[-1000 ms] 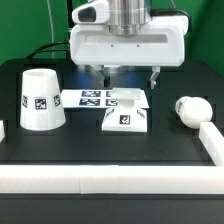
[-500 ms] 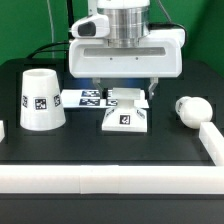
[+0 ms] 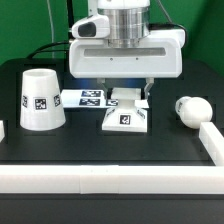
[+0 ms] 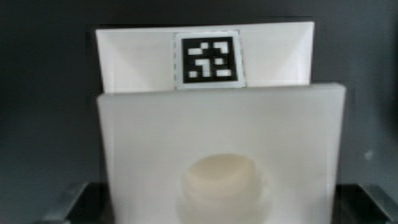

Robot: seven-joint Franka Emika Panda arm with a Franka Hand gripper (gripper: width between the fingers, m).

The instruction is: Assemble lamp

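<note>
Shows the gripper point(image 3: 124, 96) hanging low over the middle of the black table point(image 3: 90, 145), jaws partly closed and most likely gripping the base. Places one finger point(image 3: 97, 93) on the exterior view's left of the base point(image 3: 124, 118) and the other on its right, straddling the rear, raised step of that part.

Finds the base lying flat on the table near its centre, tagged sloping face turned toward the exterior camera. Sets it just in front of the marker board point(image 3: 85, 97), toward that board's end on the exterior view's right; contact between the two not clear.

Finds the shade point(image 3: 38, 98) upright on its wide mouth at the exterior view's left, narrow end up, one tag facing the camera. Stands well apart from the base, close to the marker board's other end.

Finds the bulb point(image 3: 190, 108) lying on its side at the exterior view's right, well apart from the base and just beside the white rail point(image 3: 212, 138) on that side. Shows a second rail point(image 3: 110, 178) along the table's front edge.

Fills the wrist view almost wholly with the base point(image 4: 214, 120): a square tag point(image 4: 208, 58) on the lower step, and a rounded hollow point(image 4: 228, 185) sunk into the raised block. Leaves the fingers too dim there to judge.
</note>
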